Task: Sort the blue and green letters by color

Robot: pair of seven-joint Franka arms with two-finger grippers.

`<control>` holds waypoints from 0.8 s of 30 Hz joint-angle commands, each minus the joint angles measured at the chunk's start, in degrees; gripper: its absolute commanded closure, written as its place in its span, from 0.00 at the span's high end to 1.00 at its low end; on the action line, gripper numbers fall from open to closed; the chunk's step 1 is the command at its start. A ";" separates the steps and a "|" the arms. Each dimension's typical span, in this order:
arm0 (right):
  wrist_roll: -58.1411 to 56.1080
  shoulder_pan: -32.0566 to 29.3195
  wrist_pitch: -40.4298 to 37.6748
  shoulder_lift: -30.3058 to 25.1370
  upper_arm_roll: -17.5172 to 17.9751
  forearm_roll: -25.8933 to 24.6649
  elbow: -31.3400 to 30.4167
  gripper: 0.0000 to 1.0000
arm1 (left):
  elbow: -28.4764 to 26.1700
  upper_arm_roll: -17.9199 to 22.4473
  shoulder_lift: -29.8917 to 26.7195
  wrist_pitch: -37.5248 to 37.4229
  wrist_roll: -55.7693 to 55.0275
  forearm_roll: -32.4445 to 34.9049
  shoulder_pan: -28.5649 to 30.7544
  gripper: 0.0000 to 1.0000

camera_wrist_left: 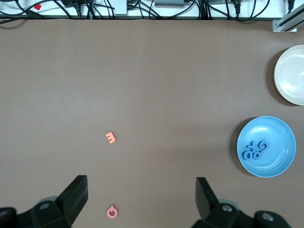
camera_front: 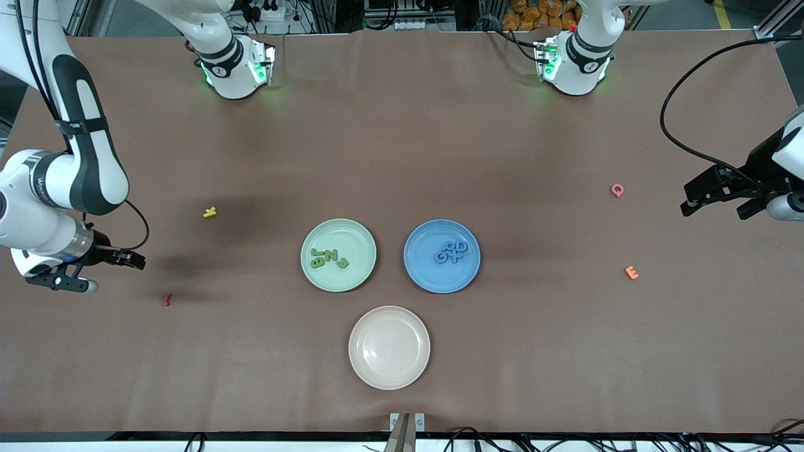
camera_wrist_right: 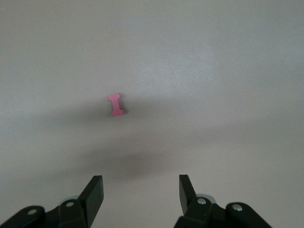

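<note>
Table: brown cloth-covered surface (camera_front: 402, 144) spanning the whole front view, with cables and metal framing along its edges.
White plate: pale plate (camera_front: 389, 347) nearest the front camera, nothing on it.
Green plate: light green plate (camera_front: 338, 255) farther from the front camera than the white plate, toward the right arm's end.
Green letters: four green letters (camera_front: 329, 257) lie clustered together inside the green plate.
Blue plate: blue plate (camera_front: 442, 255) just beside the green plate, toward the left arm's end.
Blue letters: four blue letters (camera_front: 451, 252) lie bunched, touching one another, inside the blue plate; also seen in the left wrist view.
Dark red letter: small I-shaped letter (camera_front: 166, 299) on the bare cloth near the right arm's end, well apart from the plates.
Orange E: orange E (camera_front: 631, 272) on the cloth toward the left arm's end.
Yellow letter: yellow letter (camera_front: 210, 212) on the cloth, farther from the front camera than the dark red letter.
Pink Q: pink Q (camera_front: 617, 189) farther from the front camera than the orange E.
Right gripper: right gripper (camera_front: 135, 260) hangs over bare cloth close to the dark red letter, fingers apart, nothing between them.
Left gripper: left gripper (camera_front: 716, 204) hangs over the left arm's end of the table, fingers spread wide, holding nothing.
</note>
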 commanded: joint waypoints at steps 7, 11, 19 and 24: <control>-0.28 0.82 -12.59 -4.05 0.63 2.40 6.15 0.69 | 0.03 0.05 -0.17 0.38 0.17 -1.16 0.14 1.00; -0.28 2.22 -15.05 -5.54 0.11 2.31 8.09 0.69 | 0.03 -0.03 -0.17 0.38 0.17 -1.25 0.14 1.00; -0.37 4.69 -18.21 -8.18 -3.15 2.92 9.76 0.70 | 0.03 -0.03 -0.17 0.38 0.17 -1.25 0.14 1.00; -0.28 4.60 -21.02 -9.24 -3.24 3.01 12.30 0.70 | 0.04 -0.03 -0.17 0.38 0.17 -1.25 0.14 1.00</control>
